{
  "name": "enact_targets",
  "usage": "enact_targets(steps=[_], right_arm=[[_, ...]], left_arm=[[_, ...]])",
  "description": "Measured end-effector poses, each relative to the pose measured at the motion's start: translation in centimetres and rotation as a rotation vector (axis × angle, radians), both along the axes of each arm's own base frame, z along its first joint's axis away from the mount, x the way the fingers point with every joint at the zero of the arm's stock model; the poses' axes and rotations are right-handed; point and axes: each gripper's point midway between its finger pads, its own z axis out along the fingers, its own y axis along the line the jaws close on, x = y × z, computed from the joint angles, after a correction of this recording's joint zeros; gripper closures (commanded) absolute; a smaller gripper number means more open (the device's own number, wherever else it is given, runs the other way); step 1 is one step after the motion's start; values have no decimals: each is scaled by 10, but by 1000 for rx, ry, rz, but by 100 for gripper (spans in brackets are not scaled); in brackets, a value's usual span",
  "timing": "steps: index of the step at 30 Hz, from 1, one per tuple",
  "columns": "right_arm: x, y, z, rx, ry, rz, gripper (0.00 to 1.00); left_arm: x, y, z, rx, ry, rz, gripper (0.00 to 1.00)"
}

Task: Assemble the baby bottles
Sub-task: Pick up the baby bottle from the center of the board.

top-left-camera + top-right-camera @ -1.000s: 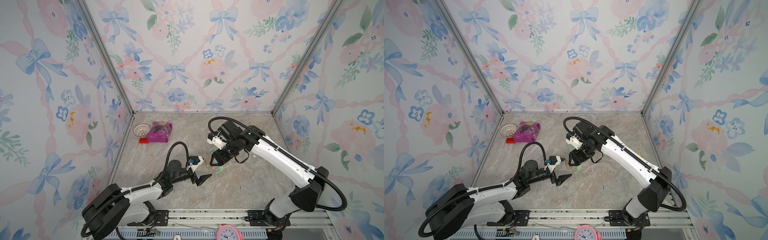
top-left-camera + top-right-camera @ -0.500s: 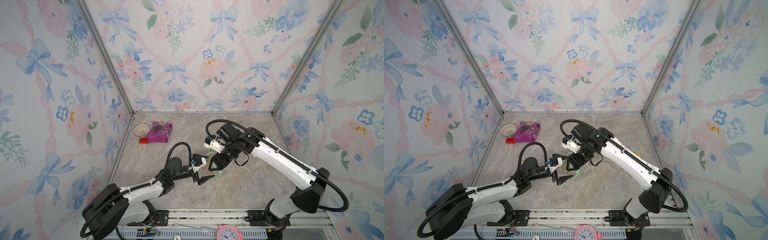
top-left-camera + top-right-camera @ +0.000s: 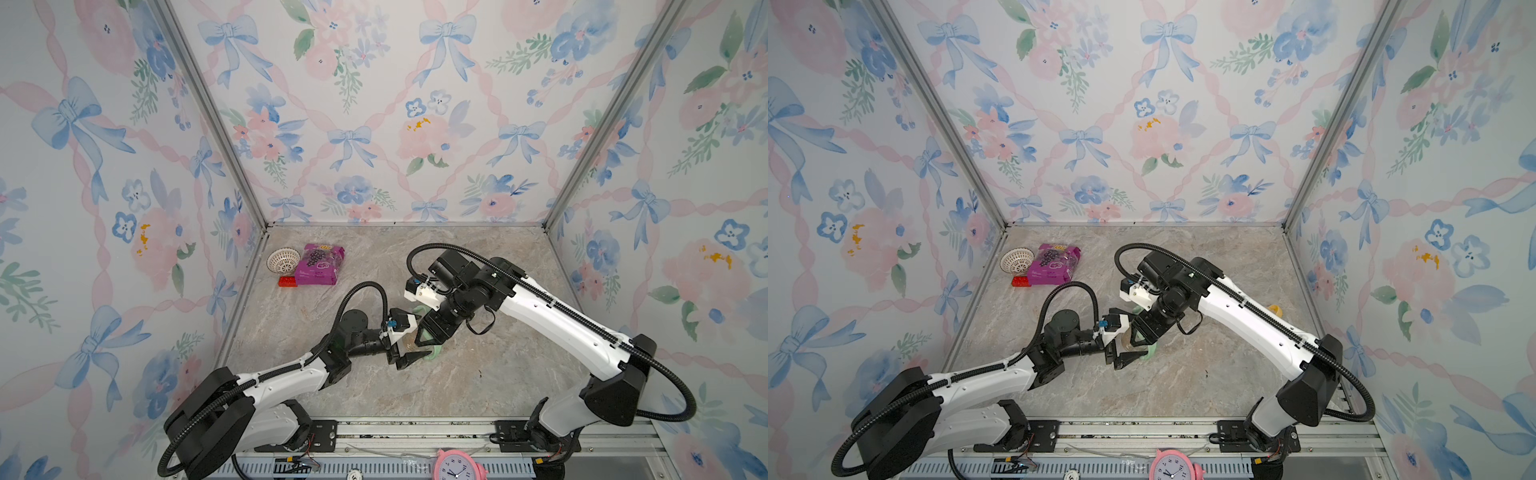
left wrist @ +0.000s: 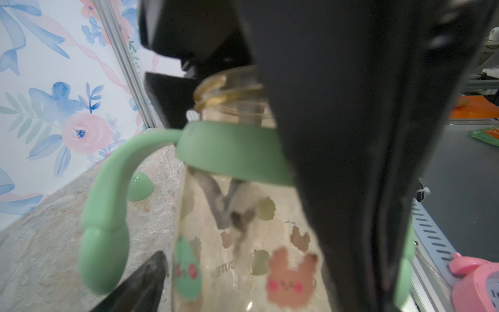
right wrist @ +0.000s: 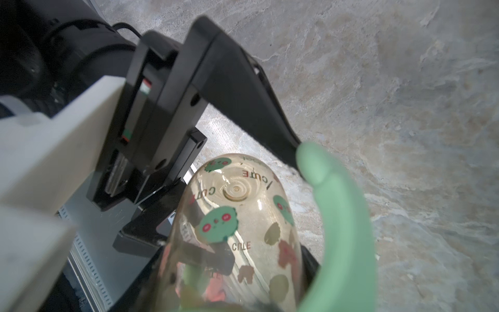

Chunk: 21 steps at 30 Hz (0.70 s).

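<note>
The baby bottle's clear amber jar (image 4: 243, 243) wears the pale green two-handled ring (image 4: 232, 151) at its neck, and its threaded mouth is bare. My right gripper (image 3: 430, 336) is shut on it at the neck and ring, tilted above the floor. The left gripper (image 3: 415, 347) is open, and its fingers (image 5: 243, 94) straddle the jar body (image 5: 237, 205) with a small gap on one side. The green dome cap (image 4: 139, 186) lies on the floor behind. A yellow collar (image 3: 1274, 309) shows beside the right arm.
At the back left lie a white lattice basket (image 3: 283, 261), a purple snack packet (image 3: 320, 269) and a red brick (image 3: 288, 281). A pink clock (image 3: 457, 465) sits on the front rail. Floral walls close in three sides.
My left gripper has moved right, up to the bottle, and its jaws have narrowed round the jar. The right gripper has brought the bottle slightly left towards it.
</note>
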Motion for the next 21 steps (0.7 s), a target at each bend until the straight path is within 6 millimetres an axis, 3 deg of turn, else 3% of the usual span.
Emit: enact_targets(steps=[3,9,10,11,15,19,21], right_arm=[[1,1,-4,-10,7,4,80],[1,1,-6,-13,8,5,76],[1,1,-6,-13,9,5,72],[1,1,-6,-12,9,5,59],[3,2,-6,-11,8,-10,29],[7,1,2,1,-4,-86,12],[14,2,16,42,-39,-156,2]], left_arm=[[-1,-1,1,3,0,-12,16],[-5,-2,-1,10,8,-35,35],[-5,-2,-1,10,9,-35,40],[-5,-2,-1,10,7,-35,42],[-5,-2,-1,10,7,-34,50],[0,2,8,-26,-11,-5,59],[3,5,11,-47,-10,17,63]])
